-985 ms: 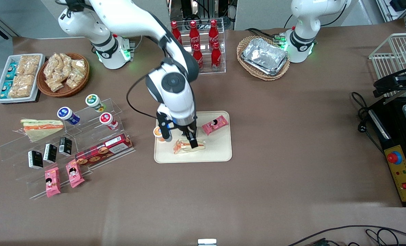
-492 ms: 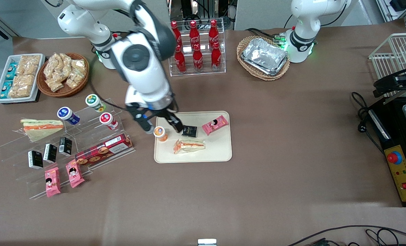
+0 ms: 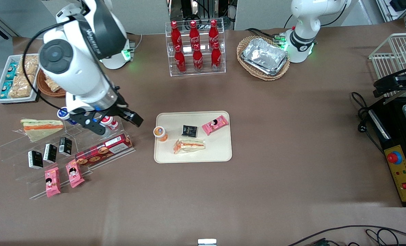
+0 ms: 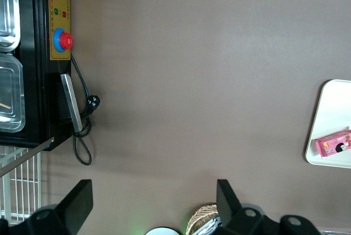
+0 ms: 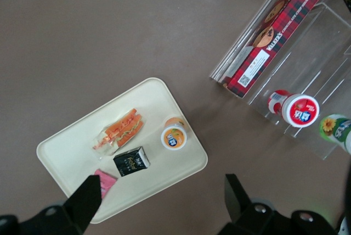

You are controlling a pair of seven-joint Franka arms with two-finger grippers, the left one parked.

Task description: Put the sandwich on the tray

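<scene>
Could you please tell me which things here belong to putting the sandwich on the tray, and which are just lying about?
Job:
sandwich, lying on the tray
tray
gripper, open, above the clear display stand

Lying about:
second sandwich on the stand
cola bottles
foil trays in a basket
cookie box

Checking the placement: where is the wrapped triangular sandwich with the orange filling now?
The sandwich lies on the cream tray, nearer the front camera than the black packet; the open gripper hangs above the acrylic shelf.
</scene>
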